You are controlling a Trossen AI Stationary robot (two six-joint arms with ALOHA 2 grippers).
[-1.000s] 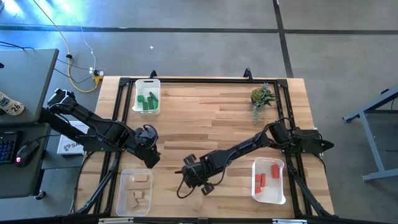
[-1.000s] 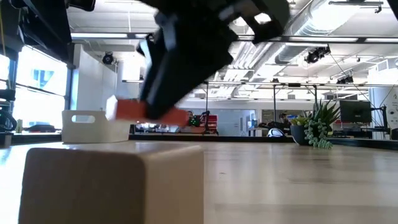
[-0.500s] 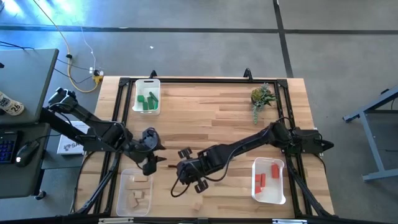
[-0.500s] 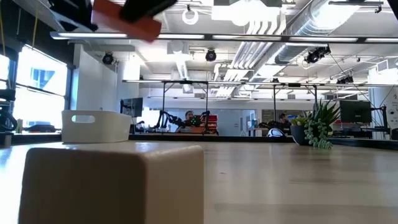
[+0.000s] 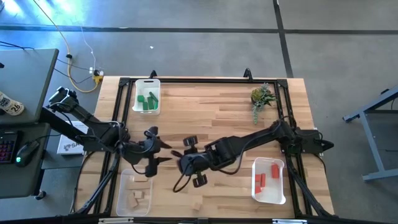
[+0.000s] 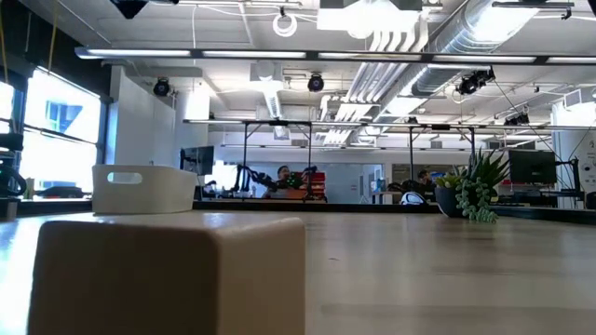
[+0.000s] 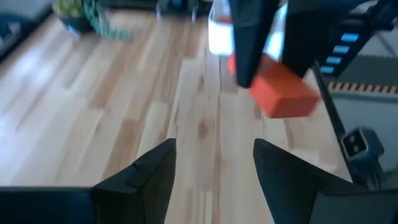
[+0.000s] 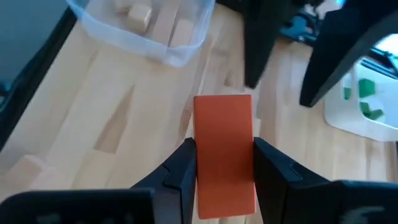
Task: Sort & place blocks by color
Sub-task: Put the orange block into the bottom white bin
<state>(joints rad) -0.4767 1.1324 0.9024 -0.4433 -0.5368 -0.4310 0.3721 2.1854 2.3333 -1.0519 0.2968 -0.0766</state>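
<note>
Red block (image 8: 224, 149) is clamped in the right claw (image 5: 194, 163); left claw (image 5: 155, 151) fingers apart.
Tan blocks (image 8: 140, 14) are held in the clear tray (image 8: 163, 50) just beyond it.

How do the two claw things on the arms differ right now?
The right tool is shut on a red block; the left tool is open and holds nothing. In the high view the right tool is nearer the table's middle, the left nearer the tan-block tray. Both hover above the table.

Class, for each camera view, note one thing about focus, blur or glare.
High view: sharp, with bluish glare on the floor at the top-left corner. Low view: the tan wooden block close to the lens is soft. Left wrist view: the red wooden block is motion-blurred. Right wrist view: the same block is clear; the clear plastic tray behind is soft.
</note>
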